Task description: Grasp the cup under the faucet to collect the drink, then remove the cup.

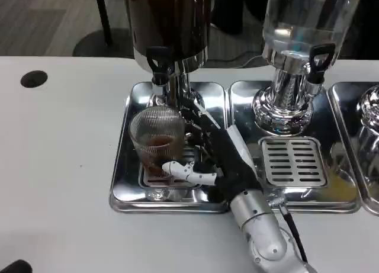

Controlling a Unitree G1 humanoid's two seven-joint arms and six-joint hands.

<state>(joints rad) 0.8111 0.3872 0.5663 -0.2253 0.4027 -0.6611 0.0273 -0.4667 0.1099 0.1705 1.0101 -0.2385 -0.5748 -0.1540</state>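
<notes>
- So the cup [157, 138] sits on the steel drip tray [124, 184] right below the dark dispenser's faucet [159, 63], with a little brown drink in the bottom.
- The right hand [213, 157] is open at the cup's right side, thumb across the front and fingers behind.

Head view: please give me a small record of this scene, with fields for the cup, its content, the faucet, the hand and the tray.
cup: ribbed clear glass cup, upright on the tray below the faucet
content: a little brown drink at the bottom
faucet: black-handled faucet of the dark dispenser, directly above the cup
hand: right hand at the cup's right side, fingers open
tray: shiny metal drip tray
</notes>
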